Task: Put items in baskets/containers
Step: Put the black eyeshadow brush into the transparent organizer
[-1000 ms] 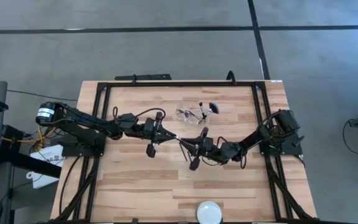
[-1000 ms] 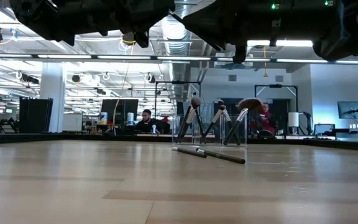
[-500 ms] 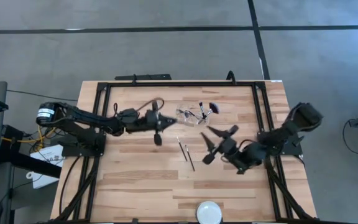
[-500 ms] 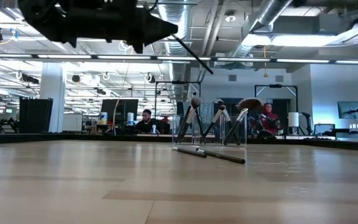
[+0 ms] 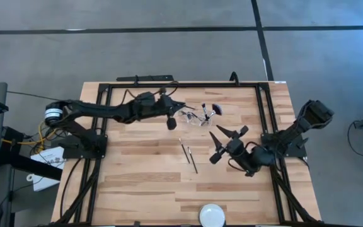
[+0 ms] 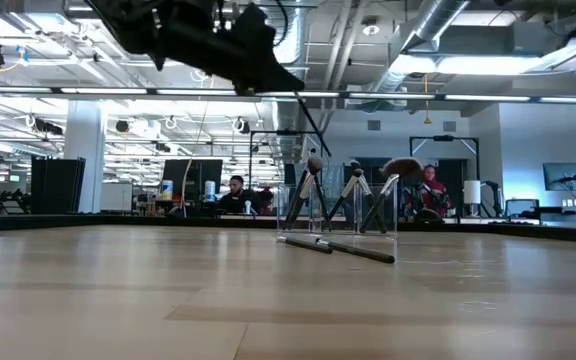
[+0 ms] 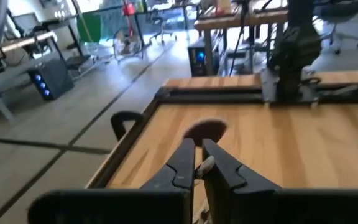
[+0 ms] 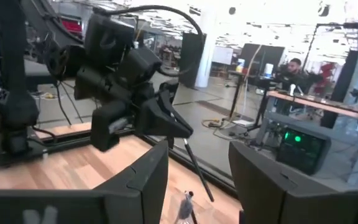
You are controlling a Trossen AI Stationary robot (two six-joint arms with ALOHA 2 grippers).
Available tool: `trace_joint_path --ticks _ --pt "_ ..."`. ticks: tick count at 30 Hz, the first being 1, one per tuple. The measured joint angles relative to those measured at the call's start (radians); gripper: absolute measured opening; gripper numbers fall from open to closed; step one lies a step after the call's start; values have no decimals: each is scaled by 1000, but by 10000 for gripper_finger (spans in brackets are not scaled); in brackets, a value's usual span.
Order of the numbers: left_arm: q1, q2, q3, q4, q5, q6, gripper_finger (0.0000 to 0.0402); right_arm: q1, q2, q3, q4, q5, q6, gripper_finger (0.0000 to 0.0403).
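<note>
Left gripper (image 5: 180, 105) clamped on brush (image 6: 313, 125), raised beside clear container (image 5: 197, 116). Right gripper (image 5: 224, 140) fingers spread, empty, near container.

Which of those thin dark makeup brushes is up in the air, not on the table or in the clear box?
The slim dark brush pinched in the left gripper, hanging above the clear plastic container; two brushes lie flat on the wood.

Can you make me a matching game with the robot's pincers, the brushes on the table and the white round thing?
Things:
1. left pincer
2. right pincer
3. two slim dark-handled makeup brushes
4. white round disc

States or places:
A. at the table's near edge
B. open, holding nothing
C. lying flat mid-table
D. shut on a thin dark brush in the air

Pairs: 1-D, 2-B, 3-C, 4-A
</note>
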Motion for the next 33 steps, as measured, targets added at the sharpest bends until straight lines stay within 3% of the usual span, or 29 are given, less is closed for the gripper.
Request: trace_joint_path --ticks 14,23,25,28,31,33 --pt "24 232 19 68 72 -1 21 -76 0 0 -50 -46 43 162" --pt "27 226 38 91 75 0 94 -113 1 0 -75 -68 126 162" --pt "27 216 38 92 75 0 109 -129 0 0 -139 -120 205 162" --pt "21 180 31 88 75 -4 124 -163 1 0 -331 -294 410 162" --pt "5 97 13 60 74 -4 130 -215 24 0 -487 -483 640 162" --pt "-11 21 -9 16 75 -4 130 -246 58 0 -517 -539 714 162"
